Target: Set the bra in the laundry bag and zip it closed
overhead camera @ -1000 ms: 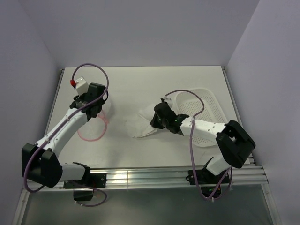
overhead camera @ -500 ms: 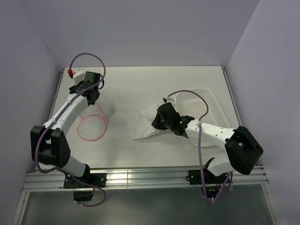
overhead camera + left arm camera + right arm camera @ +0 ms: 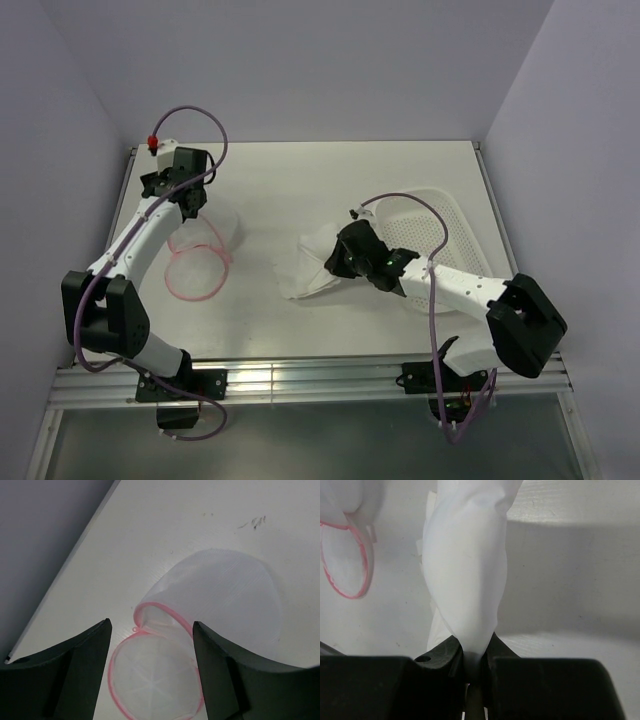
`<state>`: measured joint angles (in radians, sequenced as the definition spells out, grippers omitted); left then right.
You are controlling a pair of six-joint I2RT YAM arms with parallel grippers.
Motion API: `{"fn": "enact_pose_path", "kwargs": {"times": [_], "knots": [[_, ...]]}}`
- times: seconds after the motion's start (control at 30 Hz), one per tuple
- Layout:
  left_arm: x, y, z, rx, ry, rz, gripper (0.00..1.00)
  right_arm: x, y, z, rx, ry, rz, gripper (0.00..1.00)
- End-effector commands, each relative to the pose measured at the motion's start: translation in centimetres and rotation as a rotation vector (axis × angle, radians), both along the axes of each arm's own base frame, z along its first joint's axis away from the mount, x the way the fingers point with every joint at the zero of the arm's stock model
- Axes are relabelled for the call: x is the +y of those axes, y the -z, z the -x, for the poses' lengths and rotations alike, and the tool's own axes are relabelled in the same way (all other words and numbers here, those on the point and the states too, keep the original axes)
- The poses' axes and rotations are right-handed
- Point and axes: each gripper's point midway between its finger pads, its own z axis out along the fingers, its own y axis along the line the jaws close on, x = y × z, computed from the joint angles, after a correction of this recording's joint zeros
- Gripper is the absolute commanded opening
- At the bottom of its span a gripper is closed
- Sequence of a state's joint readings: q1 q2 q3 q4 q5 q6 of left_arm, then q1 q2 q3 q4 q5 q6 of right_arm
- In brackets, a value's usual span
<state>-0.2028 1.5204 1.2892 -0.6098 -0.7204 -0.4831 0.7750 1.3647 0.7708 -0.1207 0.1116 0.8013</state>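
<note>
Left of centre on the worktop point(image 3: 300, 180), your laundry bag point(image 3: 200, 262) lies on its side, its pink-trimmed ring toward the near edge and its translucent mesh body slumped behind it. Your left jaws hang above it, spread apart and gripping nothing. Over at the right sits the perforated white basket point(image 3: 440, 215). Your bra point(image 3: 300, 265) is outside both containers, between them: a soft white bundle, puckered where your right jaws clamp on it, its far end resting on the worktop.
</note>
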Motion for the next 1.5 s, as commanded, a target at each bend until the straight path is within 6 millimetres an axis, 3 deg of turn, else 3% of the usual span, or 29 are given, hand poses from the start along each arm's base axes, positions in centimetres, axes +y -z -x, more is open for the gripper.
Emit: {"fn": "enact_pose_path", "kwargs": {"times": [0.0,0.17,0.5,0.73,0.93,1.23,1.47], "knots": [[1.2,-2.1,-0.2,0.020,0.045,-0.061,0.74,0.1,-1.6,0.0,-0.042,-0.009,-0.028,0.00],[0.6,-1.9,-0.4,0.045,0.164,-0.041,0.78,0.1,-1.8,0.1,-0.041,-0.016,-0.023,0.00],[-0.9,0.6,-1.0,0.155,0.254,0.011,0.79,-0.8,-2.1,0.6,-0.044,-0.012,0.001,0.00],[-0.5,0.3,-0.2,0.178,0.235,0.003,0.79,-0.8,-1.7,0.8,-0.033,-0.011,-0.002,0.00],[-0.1,-1.6,0.4,0.130,0.218,-0.005,0.80,-1.1,-1.5,0.8,-0.030,-0.004,0.011,0.00],[0.4,-1.9,1.4,0.113,0.196,-0.009,0.80,-1.1,-1.2,0.8,-0.024,-0.004,0.016,0.00],[0.0,0.5,2.3,0.174,0.208,0.016,0.80,-0.9,-1.0,0.9,-0.020,-0.016,0.020,0.00]]}}
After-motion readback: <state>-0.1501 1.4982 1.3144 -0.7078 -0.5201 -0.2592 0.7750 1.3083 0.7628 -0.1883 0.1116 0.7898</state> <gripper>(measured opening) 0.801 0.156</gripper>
